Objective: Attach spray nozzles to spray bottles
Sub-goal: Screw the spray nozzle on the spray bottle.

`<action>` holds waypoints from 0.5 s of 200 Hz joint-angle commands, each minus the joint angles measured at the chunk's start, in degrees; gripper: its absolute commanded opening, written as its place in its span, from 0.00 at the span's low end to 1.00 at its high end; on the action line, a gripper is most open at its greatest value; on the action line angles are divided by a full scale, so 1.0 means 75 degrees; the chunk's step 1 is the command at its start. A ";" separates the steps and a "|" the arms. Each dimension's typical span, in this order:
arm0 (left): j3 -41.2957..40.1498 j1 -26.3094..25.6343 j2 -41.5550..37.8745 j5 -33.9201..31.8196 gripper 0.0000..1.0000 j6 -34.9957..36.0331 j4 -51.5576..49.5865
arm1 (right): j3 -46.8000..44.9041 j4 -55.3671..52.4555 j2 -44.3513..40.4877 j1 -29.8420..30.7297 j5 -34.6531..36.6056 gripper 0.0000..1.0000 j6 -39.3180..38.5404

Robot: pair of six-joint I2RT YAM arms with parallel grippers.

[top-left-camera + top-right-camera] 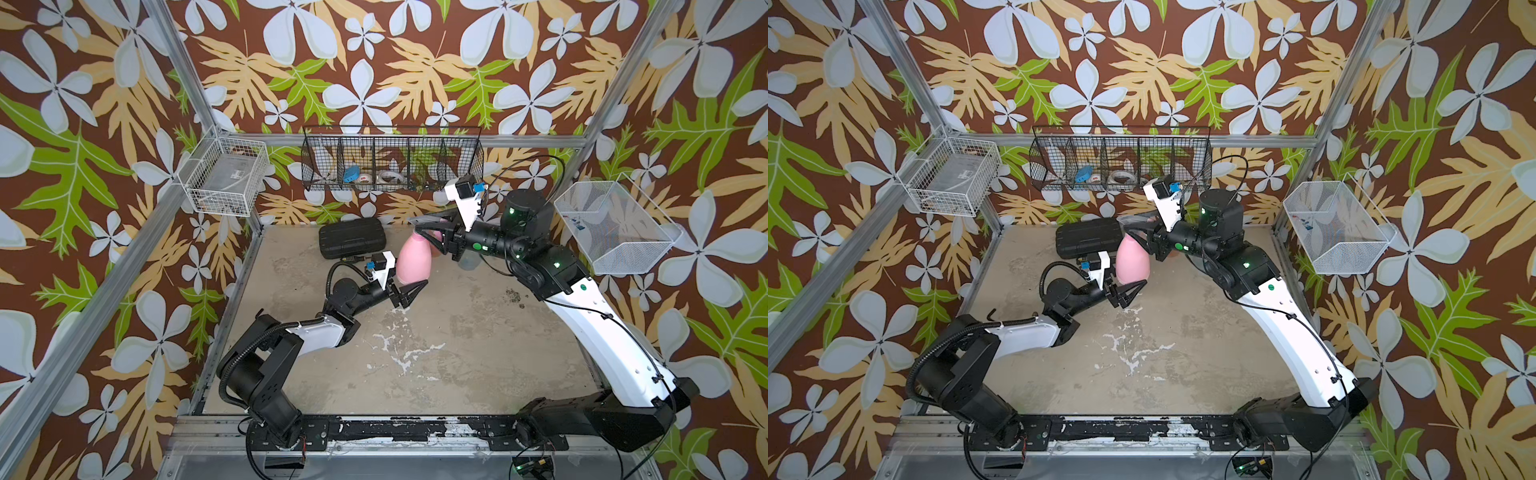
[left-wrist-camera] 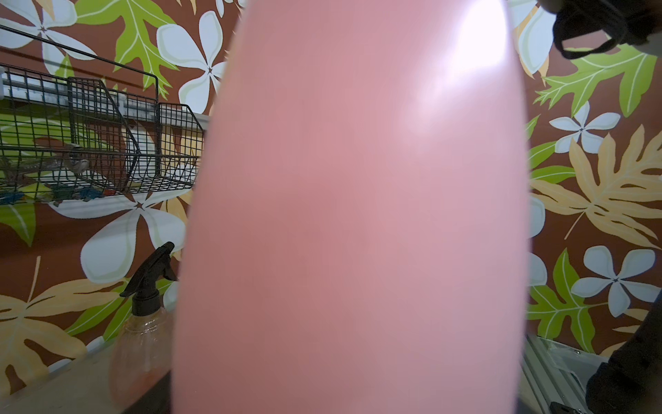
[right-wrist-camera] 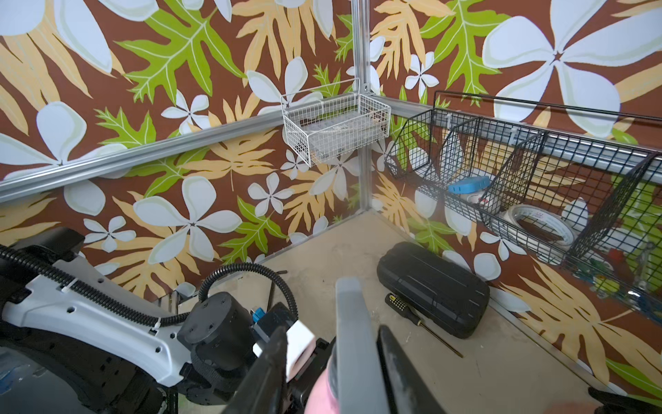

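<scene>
Bottle of opaque pink plastic [image 1: 409,257], cone-shaped, is held upright in the air above the bench [image 1: 457,353], my left hand [image 1: 415,293] grasping it low down. Grey sprayer nozzle [image 3: 349,322] sits over its neck between the fingers [image 3: 397,365] of my right hand [image 1: 419,227]; I cannot tell whether they clench it.

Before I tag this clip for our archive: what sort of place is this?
Likely a robot test cell: aluminium frame with leaf-print walls, two arms on a rail, wire baskets hung up.

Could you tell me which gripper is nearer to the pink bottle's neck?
Right. The right gripper is at the neck of the pink bottle; the left gripper is at its base.
</scene>
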 commanded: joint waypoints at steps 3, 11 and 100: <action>0.0078 0.0012 -0.0015 0.0092 0.49 -0.0017 0.0094 | -0.0125 0.0346 -0.0031 0.0013 0.0118 0.42 0.0221; 0.0078 0.0012 -0.0012 0.0092 0.49 -0.0009 0.0080 | -0.0176 0.0391 -0.0030 0.0011 0.0155 0.43 0.0245; 0.0207 0.0015 0.0069 0.0118 0.48 -0.0110 0.0033 | -0.0268 0.0502 0.0048 0.0297 0.0728 0.28 0.0177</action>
